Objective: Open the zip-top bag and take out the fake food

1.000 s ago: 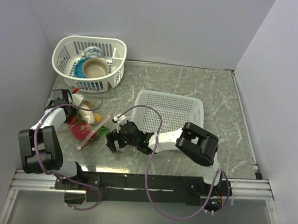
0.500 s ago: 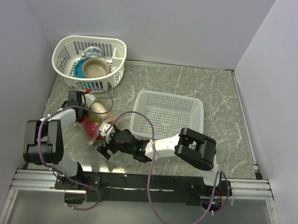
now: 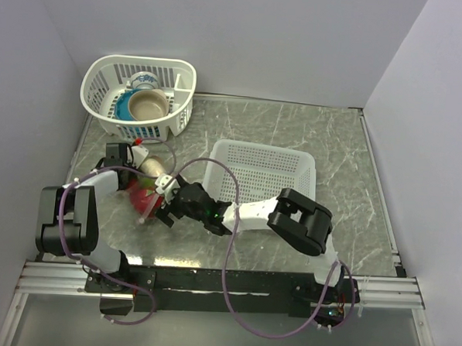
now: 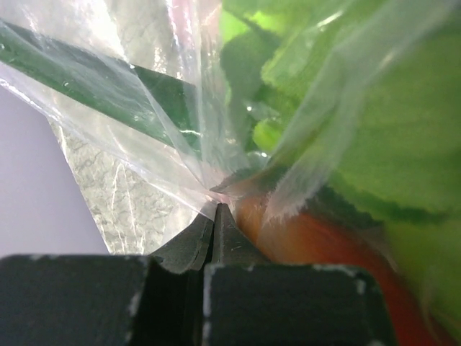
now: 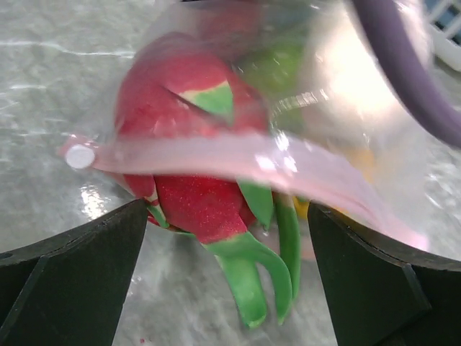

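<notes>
Your right pincer [image 3: 166,207] has swung in, jaws apart, to the bag [image 3: 147,186] on the desk's [image 3: 295,130] left. Left pincer [image 4: 214,210] stays clamped on its plastic. With the dragon fruit [image 5: 189,202] between the open jaws, a grab looks ready.

Plain pale lavender walls [image 3: 261,43] close in a grey-green, marble-veined surface [image 3: 340,163] on three sides. An aluminium rail [image 3: 384,289] runs along its near edge under even, soft light.

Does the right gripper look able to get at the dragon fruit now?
Likely yes: the right gripper stands open with the dragon fruit between its fingers. The clear film and pink zipper strip of the zip-top bag cross the fruit; the left gripper pinches the bag.
</notes>
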Motion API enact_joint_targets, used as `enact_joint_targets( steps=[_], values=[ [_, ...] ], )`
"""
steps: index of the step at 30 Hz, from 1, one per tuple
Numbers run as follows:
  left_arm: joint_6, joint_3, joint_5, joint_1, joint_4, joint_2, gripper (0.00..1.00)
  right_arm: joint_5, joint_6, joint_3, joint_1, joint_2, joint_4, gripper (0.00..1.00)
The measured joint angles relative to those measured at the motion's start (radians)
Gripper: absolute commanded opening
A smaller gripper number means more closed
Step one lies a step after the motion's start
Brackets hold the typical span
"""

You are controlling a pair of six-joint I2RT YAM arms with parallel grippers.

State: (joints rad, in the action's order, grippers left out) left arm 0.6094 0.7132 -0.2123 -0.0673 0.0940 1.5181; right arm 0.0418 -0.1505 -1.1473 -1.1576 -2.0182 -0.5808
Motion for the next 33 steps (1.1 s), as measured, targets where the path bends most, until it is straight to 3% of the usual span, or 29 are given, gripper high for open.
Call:
enact_joint_targets(
  steps=[6,21,23,24,27,33],
  values=[
    [-0.014,0.021,-0.011,0.031,0.049,-0.003,0.01,-0.069,0.012,-0.146,-0.008,-0.084,0.098,1.00],
    [-0.076,0.071,-0.057,0.135,0.162,-0.023,0.01,-0.099,0.068,-0.262,-0.007,-0.159,0.176,1.00],
    [-0.077,0.070,-0.054,0.141,0.177,-0.037,0.01,-0.103,0.067,-0.265,-0.007,-0.163,0.177,0.92],
    [-0.077,0.069,-0.054,0.143,0.179,-0.042,0.01,-0.103,0.066,-0.269,-0.007,-0.164,0.179,0.77],
    [-0.076,0.060,-0.056,0.142,0.168,-0.044,0.01,-0.111,0.068,-0.280,-0.005,-0.169,0.192,0.51],
    [-0.074,0.037,-0.062,0.113,0.127,-0.024,0.01,-0.137,0.105,-0.179,0.004,-0.130,0.093,0.32]
  ],
)
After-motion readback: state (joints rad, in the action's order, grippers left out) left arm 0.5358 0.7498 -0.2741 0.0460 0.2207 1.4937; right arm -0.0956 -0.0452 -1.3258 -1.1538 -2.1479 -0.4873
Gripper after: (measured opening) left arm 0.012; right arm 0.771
